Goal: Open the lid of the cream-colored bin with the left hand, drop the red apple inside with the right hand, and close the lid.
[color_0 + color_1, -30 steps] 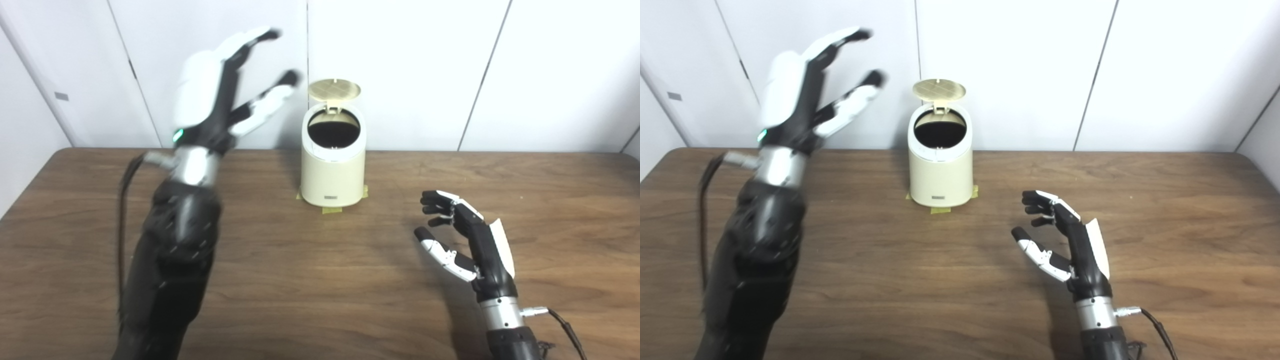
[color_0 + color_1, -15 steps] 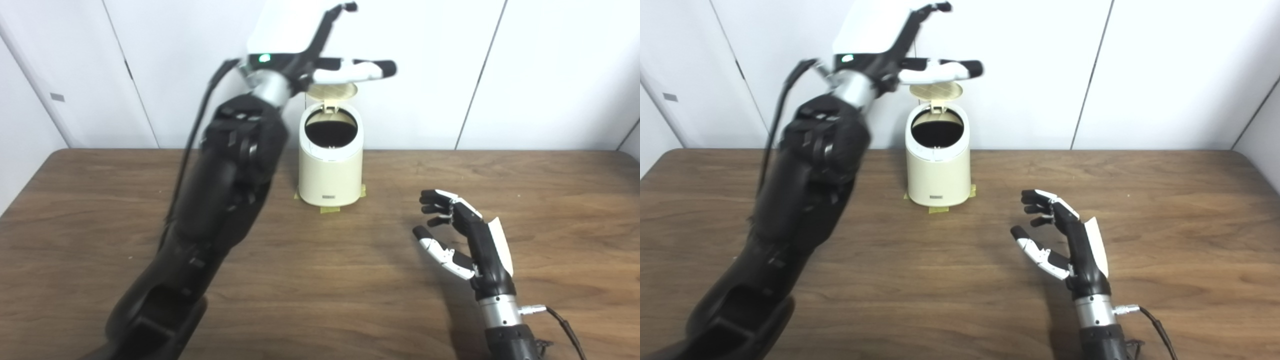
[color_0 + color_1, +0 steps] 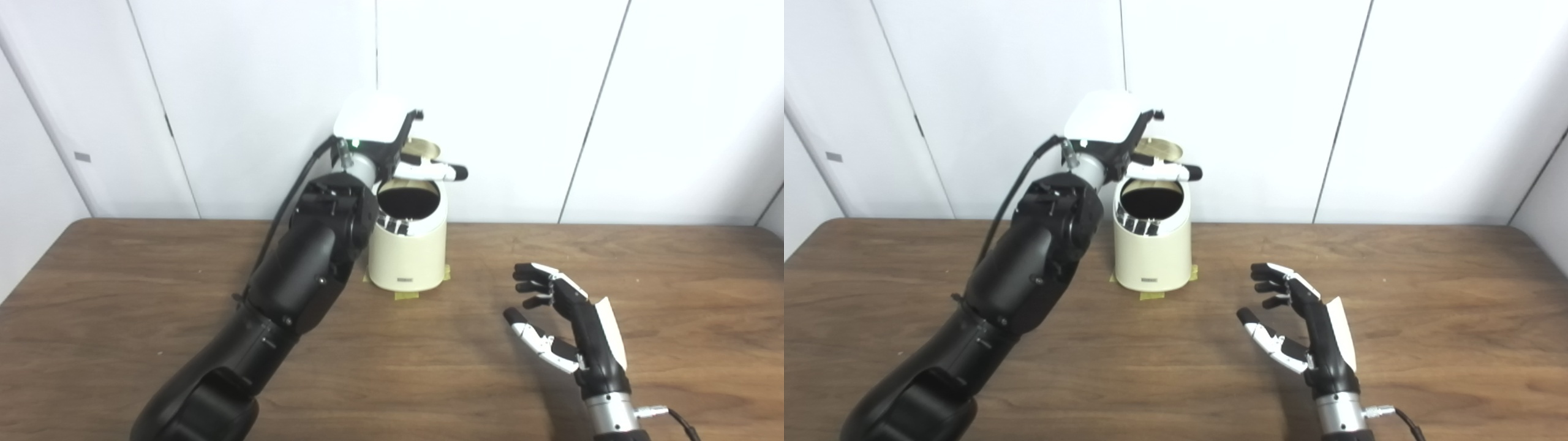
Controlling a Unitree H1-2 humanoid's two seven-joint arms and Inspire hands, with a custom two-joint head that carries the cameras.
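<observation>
My open left hand point(image 3: 392, 150) is over the bin point(image 3: 407, 245), pushing its tipped-up lid point(image 3: 424, 147) down to shut; my right hand point(image 3: 1304, 334) rests open, and no apple shows.

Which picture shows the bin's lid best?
Neither is clear; the right eye view is slightly better. The lid peeks out behind the left robot hand. The left eye view shows a smaller sliver.
</observation>
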